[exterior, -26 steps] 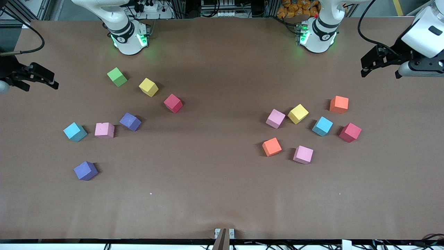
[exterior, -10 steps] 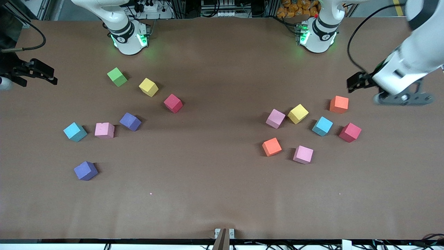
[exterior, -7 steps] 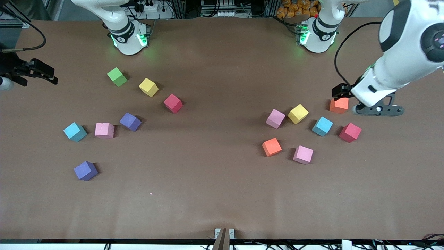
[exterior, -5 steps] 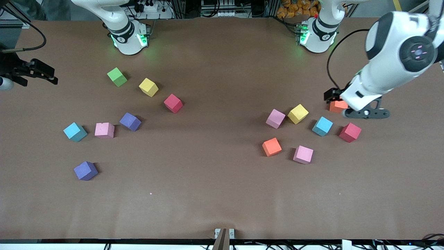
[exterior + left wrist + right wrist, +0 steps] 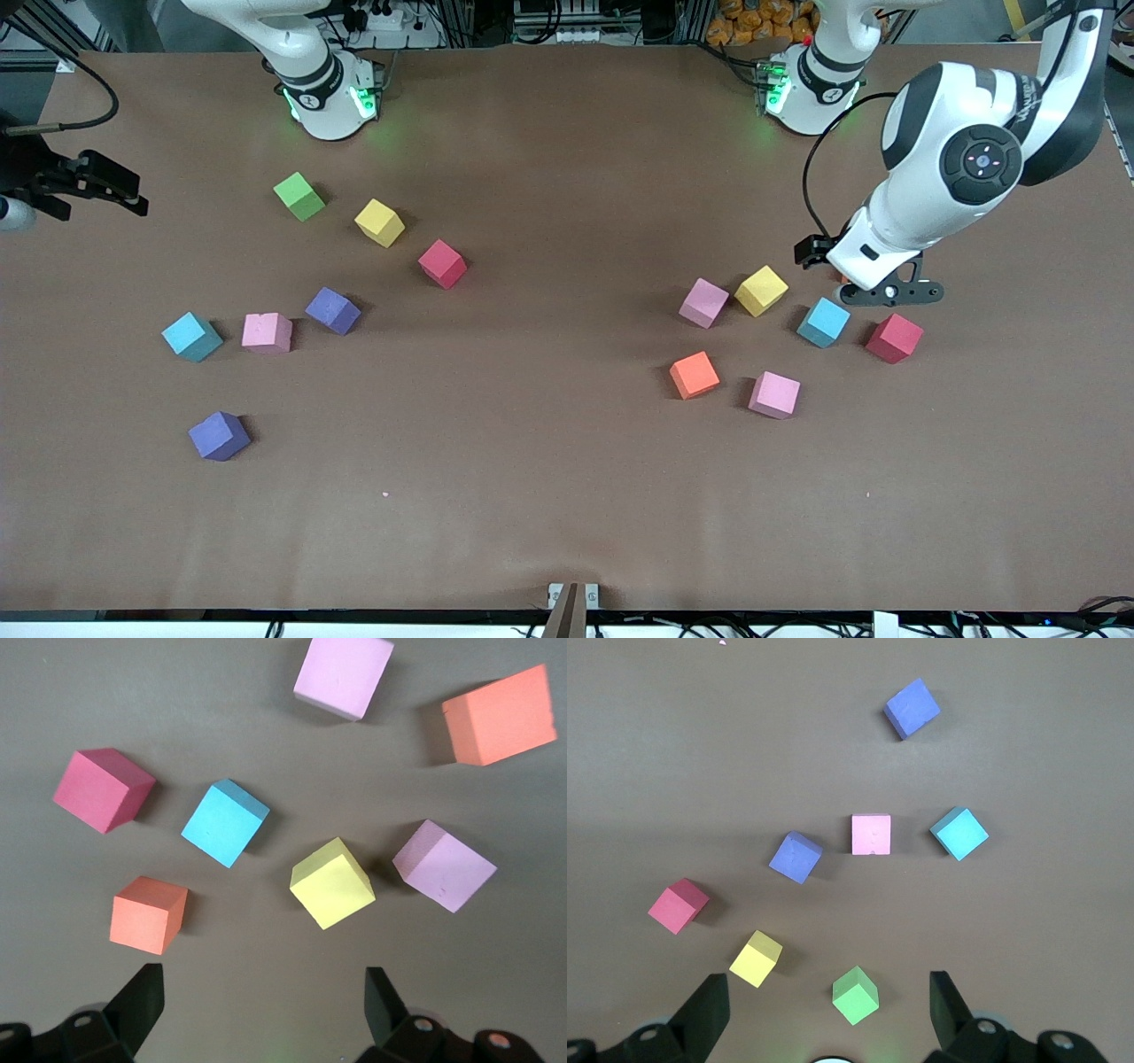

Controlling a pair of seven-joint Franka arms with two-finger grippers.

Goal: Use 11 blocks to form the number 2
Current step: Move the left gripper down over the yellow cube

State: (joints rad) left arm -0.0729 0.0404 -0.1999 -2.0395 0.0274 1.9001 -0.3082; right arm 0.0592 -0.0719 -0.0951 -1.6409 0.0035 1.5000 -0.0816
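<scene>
Hovering over the group of blocks at the left arm's end of the bench (image 5: 567, 532), the left tool (image 5: 261, 997) hangs with its fingers spread wide and nothing between them. In the left wrist view seven cubes lie below it, all apart from one another: an orange block (image 5: 148, 914) closest to one finger, a yellow block (image 5: 332, 882), a light blue block (image 5: 225, 822), a red block (image 5: 102, 788), a lilac-pink block (image 5: 443, 865), a second pink block (image 5: 344, 675) and a second orange block (image 5: 500, 715). In the front view the arm covers nearly all of the first orange block; the second orange block and second pink block lie nearest the front camera.

The right tool (image 5: 824, 1001) waits, raised over the right arm's end of the bench, fingers wide apart and empty. Below it sit a green cube (image 5: 856, 995), a yellow block (image 5: 756, 958), a red block (image 5: 678, 904), two purple blocks (image 5: 796, 856) (image 5: 912, 708), a pink block (image 5: 871, 834) and a light blue block (image 5: 959, 833). All lie scattered, none touching.
</scene>
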